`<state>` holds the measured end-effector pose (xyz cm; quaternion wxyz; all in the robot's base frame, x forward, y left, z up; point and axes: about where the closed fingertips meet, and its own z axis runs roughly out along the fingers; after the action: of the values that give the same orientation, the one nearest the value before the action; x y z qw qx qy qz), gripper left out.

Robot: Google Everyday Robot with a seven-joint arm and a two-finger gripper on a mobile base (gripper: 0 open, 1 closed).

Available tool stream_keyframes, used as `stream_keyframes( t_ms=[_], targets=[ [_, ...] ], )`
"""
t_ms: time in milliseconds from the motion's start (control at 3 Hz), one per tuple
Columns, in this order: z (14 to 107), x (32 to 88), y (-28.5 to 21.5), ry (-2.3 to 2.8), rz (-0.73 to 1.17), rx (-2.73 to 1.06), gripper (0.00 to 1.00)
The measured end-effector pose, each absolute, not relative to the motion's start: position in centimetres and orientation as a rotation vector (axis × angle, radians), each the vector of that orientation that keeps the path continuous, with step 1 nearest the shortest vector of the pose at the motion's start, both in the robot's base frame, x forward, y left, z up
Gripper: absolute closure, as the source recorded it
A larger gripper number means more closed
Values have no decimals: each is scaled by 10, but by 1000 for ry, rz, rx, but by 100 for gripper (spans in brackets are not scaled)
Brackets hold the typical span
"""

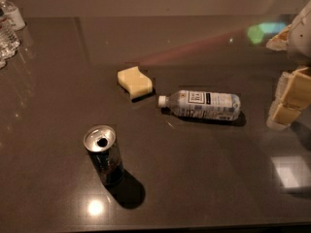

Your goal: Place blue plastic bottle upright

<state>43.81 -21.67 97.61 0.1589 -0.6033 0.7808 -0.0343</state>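
Several ribbed clear plastic bottles with white labels (8,25) stand clustered at the far left edge of the dark glossy table (204,178). Nearer the front, a dark metal drink can (103,155) stands upright, its opened top showing. Behind it lies a pale yellow wavy-edged sponge (135,82). Just right of the sponge, the blue plastic bottle (201,105) lies on its side, white cap pointing left towards the sponge. At the right edge hangs the cream-padded gripper (285,101), apart from the bottle; it is open.
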Motion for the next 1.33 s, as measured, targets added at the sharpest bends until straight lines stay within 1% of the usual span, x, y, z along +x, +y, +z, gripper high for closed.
stream_keyframes(
  t_ms=[333, 667, 1333],
  targets=[
    [976, 438, -217, 2232, -98, -1725, 0],
    [973, 446, -205, 2218, -95, -1755, 0],
    [951, 478, -155, 2149, -38, -1860, 0]
  ],
)
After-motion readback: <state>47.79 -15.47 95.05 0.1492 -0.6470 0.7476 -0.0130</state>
